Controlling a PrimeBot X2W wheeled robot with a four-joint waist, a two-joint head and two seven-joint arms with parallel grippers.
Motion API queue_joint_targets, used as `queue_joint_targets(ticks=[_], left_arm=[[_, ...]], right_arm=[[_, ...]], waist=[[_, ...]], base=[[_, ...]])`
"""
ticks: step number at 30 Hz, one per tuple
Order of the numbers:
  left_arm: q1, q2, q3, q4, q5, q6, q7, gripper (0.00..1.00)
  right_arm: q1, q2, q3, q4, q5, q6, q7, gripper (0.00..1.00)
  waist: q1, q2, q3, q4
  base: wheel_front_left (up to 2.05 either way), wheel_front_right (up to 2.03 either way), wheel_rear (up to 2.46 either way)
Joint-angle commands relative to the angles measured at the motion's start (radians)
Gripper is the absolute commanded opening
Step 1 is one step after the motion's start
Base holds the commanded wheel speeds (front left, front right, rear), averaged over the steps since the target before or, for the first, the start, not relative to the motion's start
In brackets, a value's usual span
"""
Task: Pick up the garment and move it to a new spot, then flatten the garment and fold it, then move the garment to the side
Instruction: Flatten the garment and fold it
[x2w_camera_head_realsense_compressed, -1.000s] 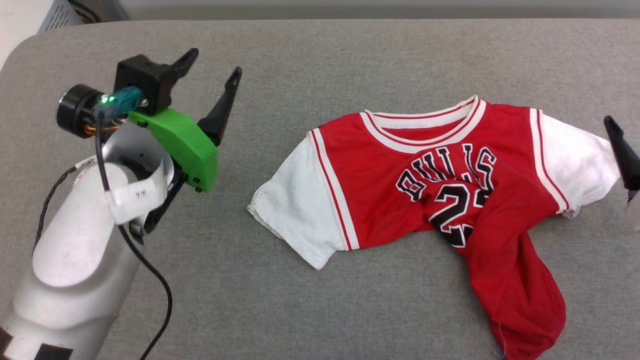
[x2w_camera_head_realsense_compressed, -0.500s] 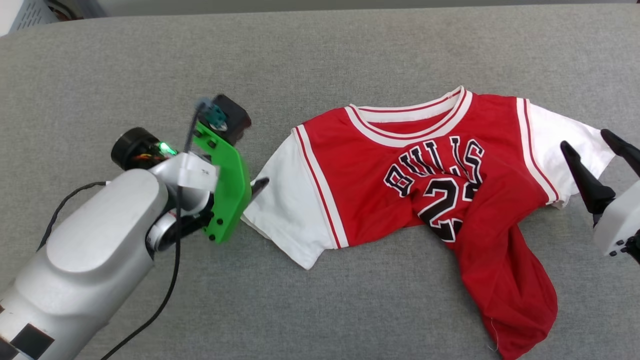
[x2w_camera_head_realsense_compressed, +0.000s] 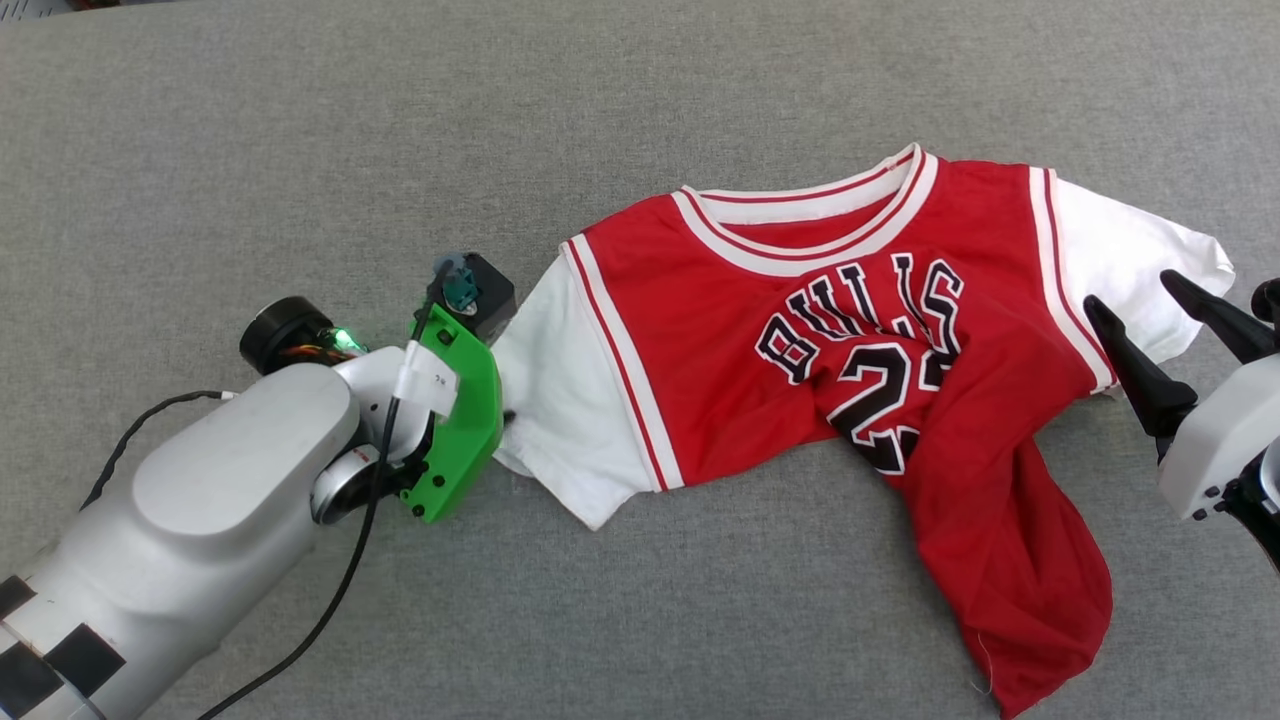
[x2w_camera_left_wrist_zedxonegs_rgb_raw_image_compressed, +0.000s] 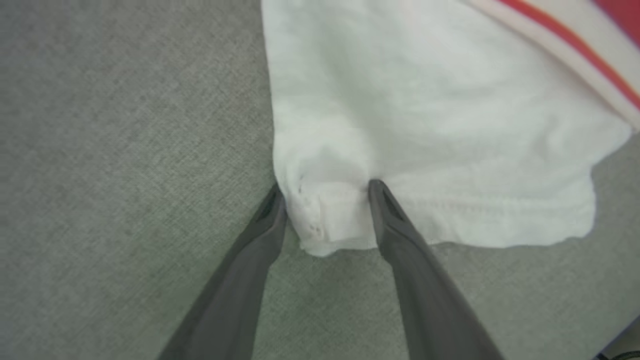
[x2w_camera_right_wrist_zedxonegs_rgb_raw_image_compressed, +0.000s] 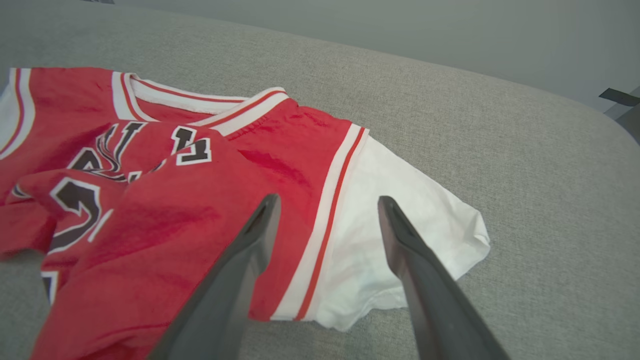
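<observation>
Dark fingers on the left gripper (x2w_camera_left_wrist_zedxonegs_rgb_raw_image_compressed: 326, 186) are straddling the corner of the white sleeve (x2w_camera_left_wrist_zedxonegs_rgb_raw_image_compressed: 400, 125) on the robot's left side of the garment (x2w_camera_head_realsense_compressed: 800, 300). One finger (x2w_camera_left_wrist_zedxonegs_rgb_raw_image_compressed: 260, 235) is sitting against the outer edge of the cuff, the other (x2w_camera_left_wrist_zedxonegs_rgb_raw_image_compressed: 400, 235) is pressing down on top of the cloth. They're standing partway apart with a bit of bunched hem between the tips, so it's not looking clamped to me.

The right gripper (x2w_camera_head_realsense_compressed: 1128, 290) is hanging wide with nothing in it, fingers pointing at the other white sleeve (x2w_camera_right_wrist_zedxonegs_rgb_raw_image_compressed: 400, 240) just beside the red-and-white trim. Honestly can't tell if it's touching the cloth.

The jersey itself is lying face up on the grey fabric table (x2w_camera_head_realsense_compressed: 300, 150), right of centre in the head view, with the collar pointing away from the robot. The chest is wrinkling up, so the black letters and the 23 are folding in on themselves, and the lower part is twisting into a red tail (x2w_camera_head_realsense_compressed: 1020, 600) trailing toward the robot's right.

A green bracket (x2w_camera_head_realsense_compressed: 460, 430) is riding on the left wrist, with a black cable (x2w_camera_head_realsense_compressed: 330, 620) looping off the arm.
</observation>
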Motion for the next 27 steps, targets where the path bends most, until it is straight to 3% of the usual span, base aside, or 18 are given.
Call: queue_joint_targets(ticks=[1,7,14,20,27], left_arm=[[0.020,0.002,-0.036,0.032,-0.008,-0.002,-0.018,0.00],[0.001,0.042,0.033,0.042,-0.032,0.003,-0.208,0.00],[0.020,0.119,0.116,-0.015,-0.056,0.042,-0.334,0.00],[0.037,0.186,0.158,-0.106,-0.057,0.098,-0.380,0.00],[0.035,0.199,0.169,-0.197,-0.037,0.149,-0.392,0.00]], right_arm=[[-0.019,-0.007,-0.001,0.005,0.011,-0.001,-0.010,1.00],[-0.027,-0.047,-0.058,0.012,0.043,-0.001,-0.024,1.00],[-0.053,-0.136,-0.113,-0.030,0.081,-0.001,0.049,1.00],[-0.124,-0.212,-0.079,-0.040,0.139,-0.001,0.217,1.00],[-0.258,-0.265,0.022,0.066,0.195,-0.001,0.490,1.00]], waist=[[0.0000,-0.0001,-0.004,0.002],[0.0000,-0.0001,-0.032,0.022],[0.0000,-0.0001,-0.034,0.052],[0.0000,-0.0001,-0.001,0.076],[0.0000,-0.0001,0.053,0.105]], base=[[0.00,0.00,0.00],[0.00,0.00,0.00],[0.00,0.00,0.00],[0.00,0.00,0.00],[0.00,0.00,0.00]])
